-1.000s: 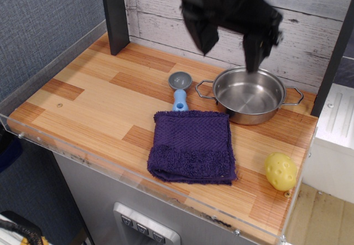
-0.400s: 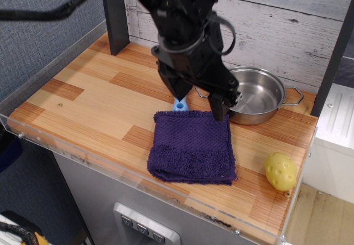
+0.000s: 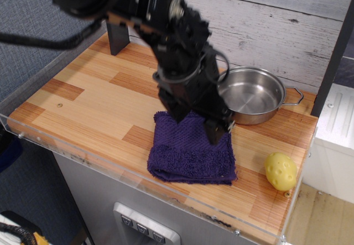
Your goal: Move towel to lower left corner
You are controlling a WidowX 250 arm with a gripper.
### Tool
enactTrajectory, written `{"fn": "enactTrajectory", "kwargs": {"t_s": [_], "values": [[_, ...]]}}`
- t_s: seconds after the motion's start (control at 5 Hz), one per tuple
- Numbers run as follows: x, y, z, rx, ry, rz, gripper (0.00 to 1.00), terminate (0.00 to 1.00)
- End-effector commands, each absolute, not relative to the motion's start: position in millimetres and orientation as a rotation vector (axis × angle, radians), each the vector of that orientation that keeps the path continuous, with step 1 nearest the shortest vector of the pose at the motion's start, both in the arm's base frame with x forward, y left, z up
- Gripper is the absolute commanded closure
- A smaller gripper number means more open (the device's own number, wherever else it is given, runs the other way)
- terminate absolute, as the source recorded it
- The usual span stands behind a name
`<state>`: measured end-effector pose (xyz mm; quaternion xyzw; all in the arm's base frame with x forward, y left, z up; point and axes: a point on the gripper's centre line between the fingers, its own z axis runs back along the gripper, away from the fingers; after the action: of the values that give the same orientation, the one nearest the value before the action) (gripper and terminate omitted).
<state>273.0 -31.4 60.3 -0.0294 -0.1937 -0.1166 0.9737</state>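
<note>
Bench point(image 3: 88, 98): striped light and reddish wood planks, edged by a clear acrylic rim.
Backdrop: whitewashed plank wall behind, grey textured wall on the left.
Towel point(image 3: 185, 156): dark purple, folded, lying flat near the front edge at centre-right (well apart from the lower left corner point(image 3: 16, 124)).
Pincer point(image 3: 193, 120): black, fingers spread, down over the towel's rear edge; holding nothing that I can tell.
Pot point(image 3: 254, 95): steel, just behind the towel.
Yellow ball point(image 3: 280, 171): right of the towel, near the front right corner.

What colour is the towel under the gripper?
Dark purple towel, shown best in the only view, observation.image.
</note>
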Motion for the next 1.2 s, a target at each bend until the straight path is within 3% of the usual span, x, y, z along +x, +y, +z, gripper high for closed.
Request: {"fn": "enactTrajectory", "kwargs": {"t_s": [0.0,1.0], "values": [[266,-25,41,-0.04,-0.328,-0.257,0.0,0.0],[261,-11,6,-0.018,-0.177,-0.177,0.0,0.0]]}}
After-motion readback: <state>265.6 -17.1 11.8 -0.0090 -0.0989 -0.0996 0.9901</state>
